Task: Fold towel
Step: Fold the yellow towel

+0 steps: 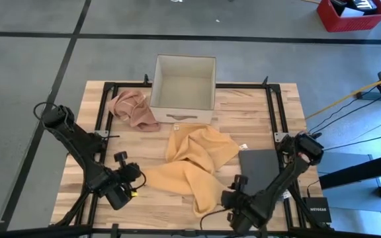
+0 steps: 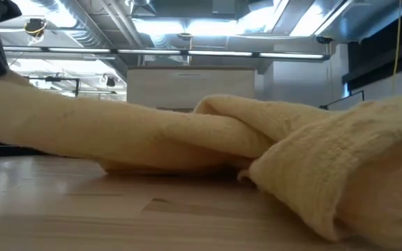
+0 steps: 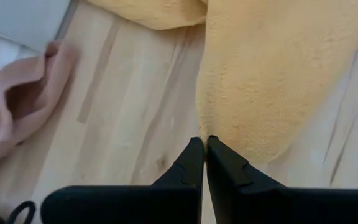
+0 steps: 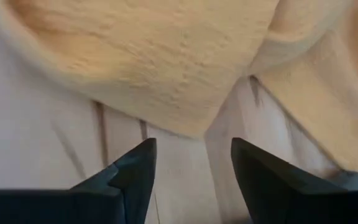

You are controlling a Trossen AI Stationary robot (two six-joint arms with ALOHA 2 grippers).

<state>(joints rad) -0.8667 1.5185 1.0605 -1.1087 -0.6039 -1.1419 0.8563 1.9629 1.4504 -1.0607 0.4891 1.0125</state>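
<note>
**Both arms working the near edge of a crumpled yellow towel**

Nearest the front edge of the wooden table [image 1: 256, 109], the right arm is reaching in low from the right side, elbow bent beside a dark grey mat [image 1: 260, 165]. Its right gripper [image 4: 191, 165] is sitting just short of the near corner of the yellow towel [image 1: 194, 162], with the fingers [image 4: 135, 168] standing spread apart and bare wood showing between them. Nothing is lying between the fingers; the towel's rounded edge is hanging just ahead of the tips without touching them.

A little farther along the front, on the other side, the left arm is stretching diagonally from the table's left edge toward the middle. Its left gripper [image 3: 204, 149] is pressed fully together, the two tips meeting at the towel's left corner. The tips are touching the cloth edge, and a little fabric is pinched between them.

Between the two grippers, the towel is lying bunched and unfolded across the table's centre, heaped into thick rolls in the low view.

Beyond it, a pink cloth [image 1: 133, 109] is lying crumpled toward the left rear, just beside an open white box [image 1: 184, 99] standing at the table's back edge.
</note>
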